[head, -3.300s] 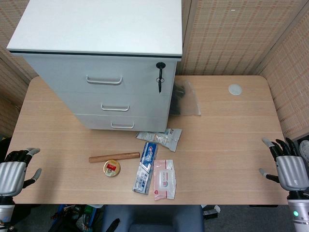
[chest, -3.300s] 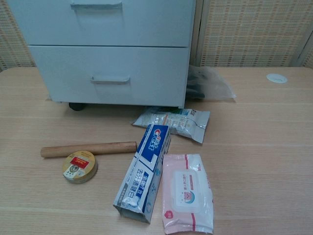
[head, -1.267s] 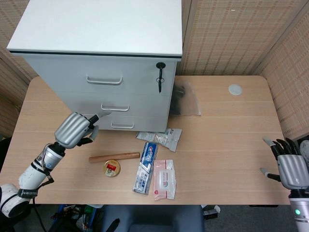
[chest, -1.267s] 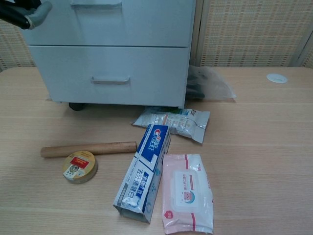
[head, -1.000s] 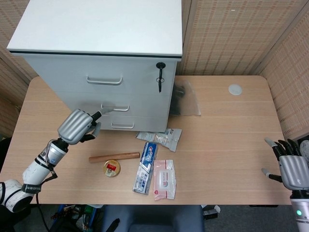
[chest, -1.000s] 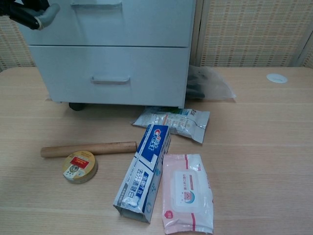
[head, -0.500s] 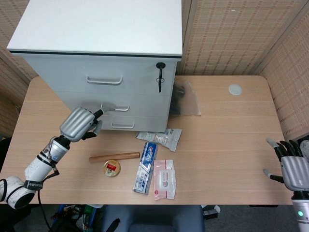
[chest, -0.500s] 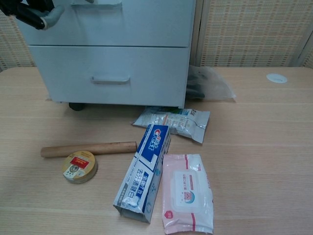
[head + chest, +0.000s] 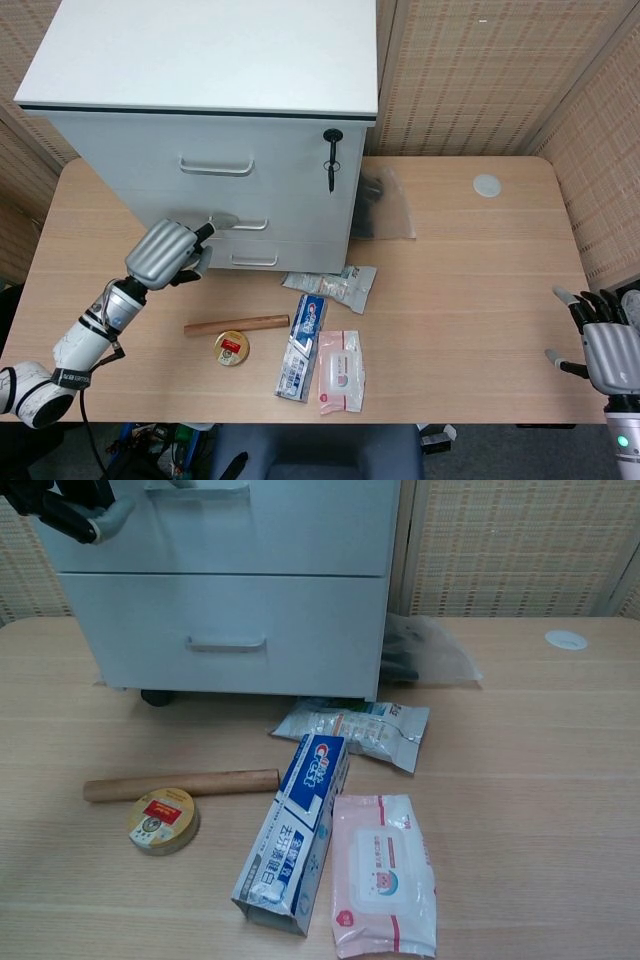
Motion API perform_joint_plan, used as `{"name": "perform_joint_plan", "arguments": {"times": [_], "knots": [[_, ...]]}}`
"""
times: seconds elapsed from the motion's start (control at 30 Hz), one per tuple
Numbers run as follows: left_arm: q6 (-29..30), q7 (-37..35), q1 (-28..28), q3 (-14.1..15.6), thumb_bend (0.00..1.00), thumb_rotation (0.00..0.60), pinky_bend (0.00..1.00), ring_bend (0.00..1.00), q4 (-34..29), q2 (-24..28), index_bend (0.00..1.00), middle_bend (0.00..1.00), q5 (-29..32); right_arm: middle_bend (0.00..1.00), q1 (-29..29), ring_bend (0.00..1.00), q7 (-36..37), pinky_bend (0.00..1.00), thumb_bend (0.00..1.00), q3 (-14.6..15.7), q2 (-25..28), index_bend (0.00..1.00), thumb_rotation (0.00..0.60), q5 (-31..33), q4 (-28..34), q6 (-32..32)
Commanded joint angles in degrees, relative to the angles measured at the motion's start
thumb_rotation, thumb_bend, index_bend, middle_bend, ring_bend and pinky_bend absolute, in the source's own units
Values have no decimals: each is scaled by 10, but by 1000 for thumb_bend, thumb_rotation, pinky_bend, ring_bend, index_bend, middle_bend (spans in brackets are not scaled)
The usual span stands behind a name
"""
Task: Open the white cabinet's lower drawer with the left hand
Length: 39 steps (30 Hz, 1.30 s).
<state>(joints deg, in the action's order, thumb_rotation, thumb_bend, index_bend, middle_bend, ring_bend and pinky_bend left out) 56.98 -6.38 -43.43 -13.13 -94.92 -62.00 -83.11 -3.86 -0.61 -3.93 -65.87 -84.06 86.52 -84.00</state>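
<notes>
The white cabinet (image 9: 210, 90) stands at the table's back left, all three drawers closed. Its lower drawer (image 9: 225, 635) has a small bar handle (image 9: 253, 260), also seen in the chest view as the handle (image 9: 226, 643). My left hand (image 9: 168, 253) hovers in front of the cabinet at the level of the middle drawer, fingers curled in, one finger stretched toward the middle handle (image 9: 238, 222). It holds nothing. In the chest view the left hand (image 9: 70, 505) shows only at the top left edge. My right hand (image 9: 606, 350) hovers open above the table's front right.
In front of the cabinet lie a wooden rod (image 9: 236, 324), a round tin (image 9: 232, 347), a toothpaste box (image 9: 302, 346), a wipes pack (image 9: 341, 372) and a foil pouch (image 9: 332, 286). A plastic bag (image 9: 385, 205) lies beside the cabinet. A key (image 9: 331, 160) hangs from the lock.
My left hand rose from the table's front left corner to the cabinet front and has edged a little further right toward the middle handle. The drawers have not moved.
</notes>
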Motion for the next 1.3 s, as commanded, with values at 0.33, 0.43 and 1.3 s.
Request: {"name": "perform_joint_plan", "arguments": {"times": [0.33, 0.43, 1.3], "knots": [[12, 0, 6, 11, 676, 600, 1000, 996, -13, 9, 205, 989, -9, 264, -1, 152, -1, 84, 45, 0, 0, 162, 600, 2, -1, 3], [20, -1, 11, 14, 676, 600, 1000, 996, -20, 14, 206, 988, -14, 264, -1, 152, -2, 84, 45, -1, 0, 163, 600, 2, 0, 3], [54, 17, 46, 45, 675, 600, 1000, 996, -91, 61, 216, 988, -54, 264, 0, 152, -7, 84, 45, 1, 2, 163, 600, 2, 6, 4]]}}
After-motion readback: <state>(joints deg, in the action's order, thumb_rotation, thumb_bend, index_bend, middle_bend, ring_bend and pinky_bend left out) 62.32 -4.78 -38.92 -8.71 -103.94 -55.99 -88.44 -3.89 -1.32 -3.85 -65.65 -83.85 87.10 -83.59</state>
